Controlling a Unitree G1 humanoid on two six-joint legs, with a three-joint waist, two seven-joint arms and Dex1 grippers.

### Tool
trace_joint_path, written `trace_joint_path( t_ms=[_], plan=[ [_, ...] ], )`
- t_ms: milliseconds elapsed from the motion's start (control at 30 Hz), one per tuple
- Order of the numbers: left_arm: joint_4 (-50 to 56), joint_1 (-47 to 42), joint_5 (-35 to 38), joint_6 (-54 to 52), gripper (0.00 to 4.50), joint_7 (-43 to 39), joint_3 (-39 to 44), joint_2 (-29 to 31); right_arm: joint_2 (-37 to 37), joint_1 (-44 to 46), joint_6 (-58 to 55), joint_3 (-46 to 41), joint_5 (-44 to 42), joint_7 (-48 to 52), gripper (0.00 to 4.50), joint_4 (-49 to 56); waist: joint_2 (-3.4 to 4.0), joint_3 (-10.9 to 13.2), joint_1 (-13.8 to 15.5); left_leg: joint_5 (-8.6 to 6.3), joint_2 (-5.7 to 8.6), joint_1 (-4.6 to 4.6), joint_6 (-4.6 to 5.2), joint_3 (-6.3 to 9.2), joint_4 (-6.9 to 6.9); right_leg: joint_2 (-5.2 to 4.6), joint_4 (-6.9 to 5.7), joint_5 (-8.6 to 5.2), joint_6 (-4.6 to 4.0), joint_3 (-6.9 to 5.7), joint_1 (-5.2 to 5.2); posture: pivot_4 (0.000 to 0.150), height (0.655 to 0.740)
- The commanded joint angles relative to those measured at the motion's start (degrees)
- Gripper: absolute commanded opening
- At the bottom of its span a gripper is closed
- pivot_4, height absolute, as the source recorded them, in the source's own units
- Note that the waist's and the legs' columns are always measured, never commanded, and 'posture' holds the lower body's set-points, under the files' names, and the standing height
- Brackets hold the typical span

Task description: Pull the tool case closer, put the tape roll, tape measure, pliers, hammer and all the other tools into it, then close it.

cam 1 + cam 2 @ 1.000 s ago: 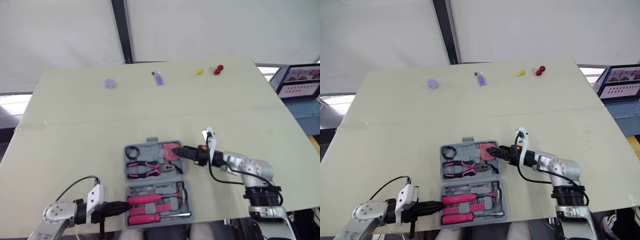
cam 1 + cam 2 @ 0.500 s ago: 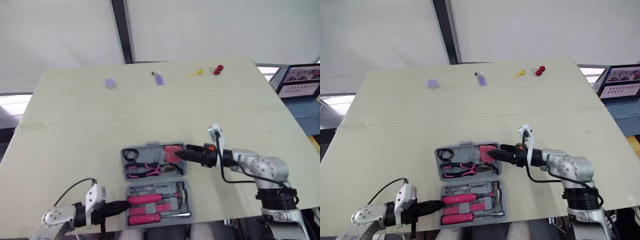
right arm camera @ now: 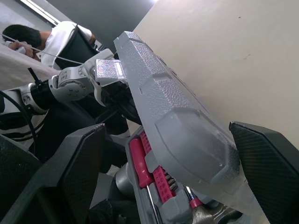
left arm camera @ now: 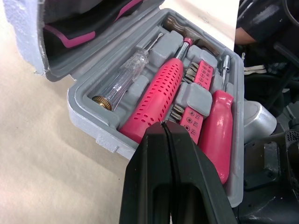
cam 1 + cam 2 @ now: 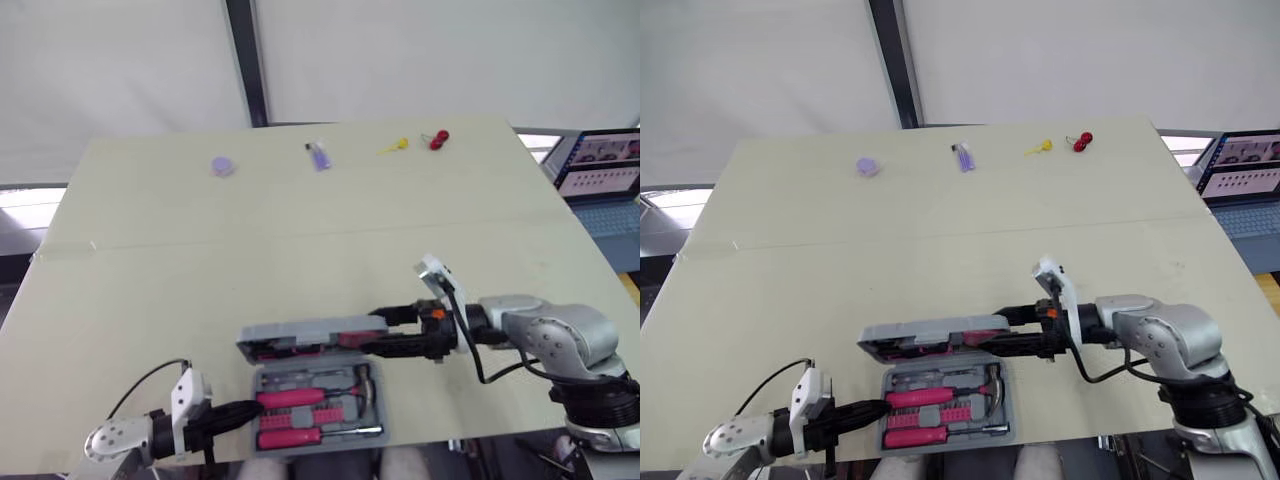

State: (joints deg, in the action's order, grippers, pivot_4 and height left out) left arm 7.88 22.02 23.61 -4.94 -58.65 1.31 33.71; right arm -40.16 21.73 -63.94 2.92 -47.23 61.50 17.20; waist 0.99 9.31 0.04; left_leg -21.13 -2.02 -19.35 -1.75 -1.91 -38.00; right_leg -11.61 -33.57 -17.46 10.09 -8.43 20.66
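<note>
The grey tool case stands near the table's front edge. Its lower half (image 5: 318,405) holds a pink-handled hammer (image 4: 154,98), a pink screwdriver (image 4: 219,133) and a clear tester screwdriver (image 4: 124,77). The lid (image 5: 305,335) is raised about halfway, with pink-handled pliers (image 4: 70,35) tucked inside it. My right gripper (image 5: 370,333) is open, one finger above and one below the lid's right edge (image 3: 187,135). My left gripper (image 5: 238,411) is shut, its tip (image 4: 163,125) against the left side of the lower half.
Along the far edge of the table lie a purple round piece (image 5: 221,166), a small purple item (image 5: 318,156), a yellow item (image 5: 392,147) and a red item (image 5: 436,139). A laptop (image 5: 600,165) sits off the right side. A person (image 3: 60,42) is in the right wrist view.
The lid has swung up from lying flat open to about half raised, and my right gripper has moved toward the front with it. My left gripper has stayed against the case.
</note>
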Motion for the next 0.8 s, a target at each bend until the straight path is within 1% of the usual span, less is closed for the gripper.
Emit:
trace_joint_path(
  t_ms=[33,100,233,367,467,567,700,733,767,800],
  plan=[
    [2.75,1.97,2.14,-3.69,0.0,0.62,1.41,0.89,-1.76,-0.26,1.14,0.84,-1.37,2.61,4.46,3.25,-0.08,0.05,-0.05,0.0,0.0,0.0,0.0,0.0,0.0,0.0,0.0,0.0,0.0,0.0,0.0,0.15,0.74],
    [5.25,2.9,3.71,-7.11,0.0,-0.18,2.63,3.33,-2.71,-0.76,1.76,1.35,-1.16,3.29,4.46,3.75,-0.24,0.15,-0.07,0.0,0.0,0.0,0.0,0.0,0.0,0.01,0.01,0.0,0.0,0.0,0.01,0.15,0.74],
    [9.05,3.44,8.43,-12.9,0.0,-1.99,7.98,8.75,-3.66,-2.15,2.75,1.87,-1.0,3.88,4.46,4.44,-0.43,0.26,0.0,-0.01,-0.02,-0.05,-0.01,0.01,0.0,0.01,0.02,0.0,0.0,0.0,0.03,0.15,0.74],
    [10.37,1.2,12.26,-18.08,0.0,-3.53,13.6,13.59,-5.43,-4.11,2.72,0.88,-2.39,4.93,4.46,6.8,-0.52,0.35,0.17,-0.04,-0.01,-0.1,0.02,0.01,-0.04,0.0,0.05,0.0,-0.01,0.0,0.03,0.15,0.74],
    [8.04,-2.1,12.32,-18.9,0.0,-3.72,16.35,15.52,-8.1,-6.71,2.89,-1.05,-3.91,6.26,4.46,9.13,-0.5,0.37,0.1,-0.04,-0.02,-0.11,0.02,0.02,-0.04,0.02,0.05,0.0,-0.01,-0.01,0.04,0.15,0.74],
    [5.6,-6.37,12.69,-19.68,0.0,-2.51,18.89,15.79,-9.95,-9.31,3.1,-4.38,-4.98,5.29,4.46,9.53,-0.62,0.45,0.25,-0.04,-0.01,-0.1,0.02,0.01,-0.04,0.02,0.05,0.0,-0.01,-0.01,0.03,0.15,0.74],
    [2.46,-9.98,8.87,-17.52,0.0,0.68,21.49,16.29,-12.29,-14.84,11.1,-10.91,1.65,2.95,4.46,3.77,-0.78,0.54,0.3,-0.05,-0.01,-0.1,0.02,0.0,-0.04,0.02,0.06,0.01,-0.01,-0.01,0.02,0.15,0.74],
    [1.96,-10.26,8.46,-17.47,0.53,0.72,21.89,16.61,-12.91,-16.29,12.83,-12.45,2.42,3.59,4.5,2.76,-0.81,0.56,0.31,-0.05,-0.01,-0.1,0.02,-0.01,-0.03,0.02,0.07,0.01,-0.01,-0.01,0.02,0.15,0.74],
    [1.34,-10.29,8.33,-17.79,0.83,0.43,22.51,17.09,-13.59,-17.97,14.57,-14.13,3.31,4.31,4.5,1.79,-0.83,0.57,0.26,-0.05,-0.01,-0.11,0.02,-0.03,-0.03,0.02,0.07,0.01,-0.01,-0.01,0.03,0.15,0.74],
    [0.52,-10.29,8.12,-17.82,1.26,0.44,23.49,17.43,-14.04,-19.52,16.84,-15.65,4.87,4.45,4.5,0.37,-0.83,0.57,0.23,-0.05,-0.01,-0.11,0.02,-0.04,-0.02,0.02,0.08,0.01,-0.01,-0.01,0.04,0.15,0.74]
  ],
)
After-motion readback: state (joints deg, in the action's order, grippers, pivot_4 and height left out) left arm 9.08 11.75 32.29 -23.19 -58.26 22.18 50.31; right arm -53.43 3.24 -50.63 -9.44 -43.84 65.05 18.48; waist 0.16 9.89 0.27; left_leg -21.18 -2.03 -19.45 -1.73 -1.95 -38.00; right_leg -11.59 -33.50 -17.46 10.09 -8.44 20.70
